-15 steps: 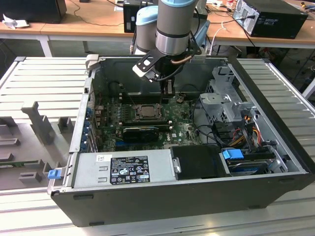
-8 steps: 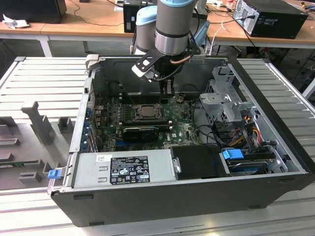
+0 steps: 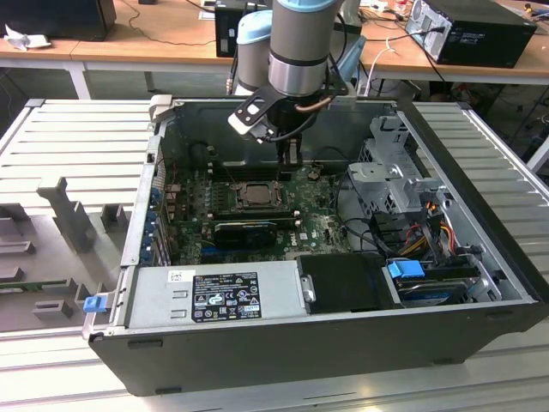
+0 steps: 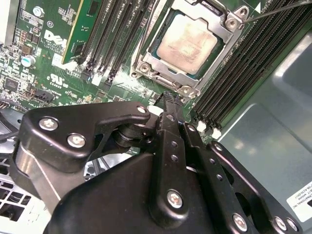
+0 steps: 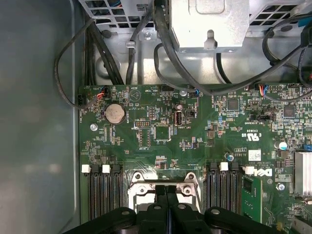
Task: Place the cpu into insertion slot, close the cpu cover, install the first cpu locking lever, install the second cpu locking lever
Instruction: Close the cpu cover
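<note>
In the exterior view, your gripper [image 3: 290, 153] hangs over the motherboard, near the far edge of the insertion slot [image 3: 273, 206]. The cpu [image 3: 255, 195] already lies in it.

In the second wrist view, the chip sits flat with the cpu cover [image 4: 168, 80] down around it, so 2 steps look done. A thin lever wire [image 4: 280, 9] crosses 1 corner. You cannot tell whether it is latched, and the other lever is hard to make out.

In the first wrist view, the fingers [image 5: 158, 200] meet with nothing between them, and they hide most of the socket.
</note>
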### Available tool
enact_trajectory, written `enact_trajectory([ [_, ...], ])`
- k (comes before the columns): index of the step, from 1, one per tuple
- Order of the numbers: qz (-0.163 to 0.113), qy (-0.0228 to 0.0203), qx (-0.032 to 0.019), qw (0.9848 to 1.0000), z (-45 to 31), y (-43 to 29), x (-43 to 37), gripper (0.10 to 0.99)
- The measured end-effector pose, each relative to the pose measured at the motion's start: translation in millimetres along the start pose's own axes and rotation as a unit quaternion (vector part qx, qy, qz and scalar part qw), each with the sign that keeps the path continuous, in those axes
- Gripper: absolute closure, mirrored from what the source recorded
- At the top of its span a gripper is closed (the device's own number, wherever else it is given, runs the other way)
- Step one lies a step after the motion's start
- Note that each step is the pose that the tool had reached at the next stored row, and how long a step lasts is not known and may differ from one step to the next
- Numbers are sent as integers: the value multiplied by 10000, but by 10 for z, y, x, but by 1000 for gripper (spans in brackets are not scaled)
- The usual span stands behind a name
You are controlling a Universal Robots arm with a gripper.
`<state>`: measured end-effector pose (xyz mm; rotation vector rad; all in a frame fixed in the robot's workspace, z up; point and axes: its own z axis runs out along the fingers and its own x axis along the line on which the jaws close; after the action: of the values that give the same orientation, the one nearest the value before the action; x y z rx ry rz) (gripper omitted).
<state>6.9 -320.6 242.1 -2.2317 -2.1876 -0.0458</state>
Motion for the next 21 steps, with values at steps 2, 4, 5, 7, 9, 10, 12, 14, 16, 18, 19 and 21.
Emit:
enact_trajectory([
  [2,0,0,0,10000,0,-10,0,980],
  [4,0,0,0,10000,-1,-64,-1,980],
  [5,0,-1,0,10000,-1,-85,-2,980],
  [7,0,0,0,10000,3,-99,-2,980],
  [9,0,0,0,10000,8,-119,-3,980],
  [10,0,1,-1,10000,11,-123,-2,980],
  [12,0,0,0,10000,29,-137,-4,980],
  [14,-1,0,0,10000,47,-183,-6,980],
  [16,0,-1,0,10000,53,-217,-6,980],
  [18,0,0,0,10000,57,-247,-7,980],
  [19,0,0,0,10000,58,-274,-7,980],
  [21,-1,0,0,10000,61,-309,-8,980],
])
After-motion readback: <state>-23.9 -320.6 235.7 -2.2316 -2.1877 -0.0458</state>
